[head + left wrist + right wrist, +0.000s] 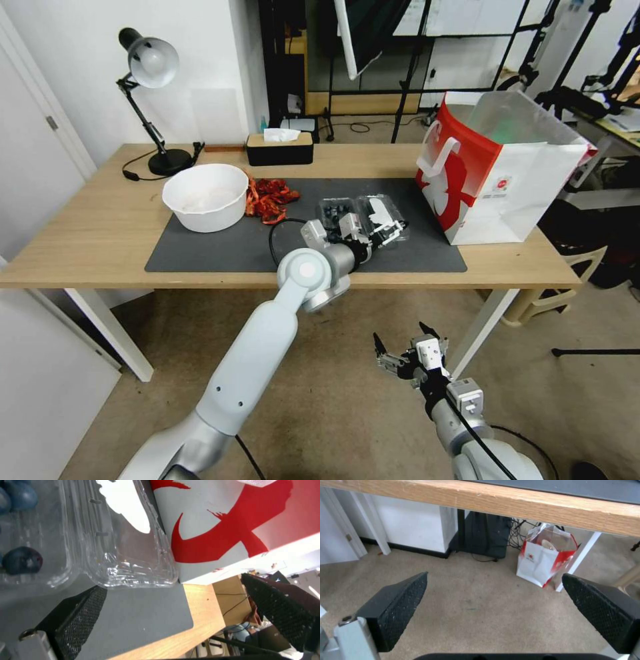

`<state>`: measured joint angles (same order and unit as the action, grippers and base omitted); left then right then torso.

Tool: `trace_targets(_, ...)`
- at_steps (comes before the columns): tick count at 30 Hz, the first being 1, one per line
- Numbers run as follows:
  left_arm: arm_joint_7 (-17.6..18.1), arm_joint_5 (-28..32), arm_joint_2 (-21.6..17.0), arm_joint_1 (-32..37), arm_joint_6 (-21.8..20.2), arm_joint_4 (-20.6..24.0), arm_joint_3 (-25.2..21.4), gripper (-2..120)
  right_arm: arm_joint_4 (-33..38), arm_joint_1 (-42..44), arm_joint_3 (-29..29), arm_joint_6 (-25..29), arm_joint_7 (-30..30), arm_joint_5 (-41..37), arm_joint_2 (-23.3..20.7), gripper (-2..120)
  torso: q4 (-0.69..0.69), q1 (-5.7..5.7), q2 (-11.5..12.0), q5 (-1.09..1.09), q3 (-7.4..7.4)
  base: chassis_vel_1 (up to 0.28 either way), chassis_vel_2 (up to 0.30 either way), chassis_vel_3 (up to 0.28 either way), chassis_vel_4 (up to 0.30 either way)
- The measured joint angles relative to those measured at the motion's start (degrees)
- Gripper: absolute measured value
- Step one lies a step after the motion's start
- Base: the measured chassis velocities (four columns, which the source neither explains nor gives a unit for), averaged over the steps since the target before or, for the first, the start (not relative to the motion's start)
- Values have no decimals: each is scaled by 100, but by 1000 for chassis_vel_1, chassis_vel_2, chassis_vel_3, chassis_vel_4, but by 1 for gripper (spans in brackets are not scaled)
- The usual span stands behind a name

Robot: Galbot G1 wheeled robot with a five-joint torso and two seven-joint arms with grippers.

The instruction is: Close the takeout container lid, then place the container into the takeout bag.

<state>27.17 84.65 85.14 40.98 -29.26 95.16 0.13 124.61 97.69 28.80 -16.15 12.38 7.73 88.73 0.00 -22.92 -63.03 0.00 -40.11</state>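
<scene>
The takeout container lies open on the grey mat, dark blueberries in its tray. Its clear lid, with a white sticker, lies flat on the side toward the takeout bag. The red and white bag stands upright and open at the table's right end. My left gripper is open at the container's near edge. In the left wrist view the lid has its corner just beyond one finger, with the bag behind. My right gripper hangs open below the table edge.
A round white bowl and a heap of red scraps sit left of the container. A black tissue box and a desk lamp stand at the back. Another red and white bag stands on the floor under the table.
</scene>
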Motion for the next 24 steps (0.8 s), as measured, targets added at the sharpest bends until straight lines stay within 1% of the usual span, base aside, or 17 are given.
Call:
trace_targets(6,31,14,-166,158,-25,290,-75,100,3,4,-37,2,3,16,-11,100,0,0,0,0,0,0,0,0,0)
trace_targets(10,33,13,-222,214,-37,363,-140,100,33,12,-37,-2,20,21,-37,100,0,0,0,0,0,0,0,0,0)
trace_targets(14,45,9,-297,269,-48,482,-256,100,105,16,-17,-28,73,6,-156,100,0,0,0,0,0,0,0,0,0)
trace_targets(16,65,9,-374,335,-82,632,-333,100,141,5,61,-31,154,-79,-301,100,0,0,0,0,0,0,0,0,0)
trace_targets(19,93,9,-387,396,-101,703,-378,100,141,-15,111,-23,202,-128,-353,100,0,0,0,0,0,0,0,0,0)
trace_targets(24,136,2,-293,516,-138,755,-386,100,142,-29,118,-17,215,-147,-328,100,-1,0,0,1,0,0,0,0,0)
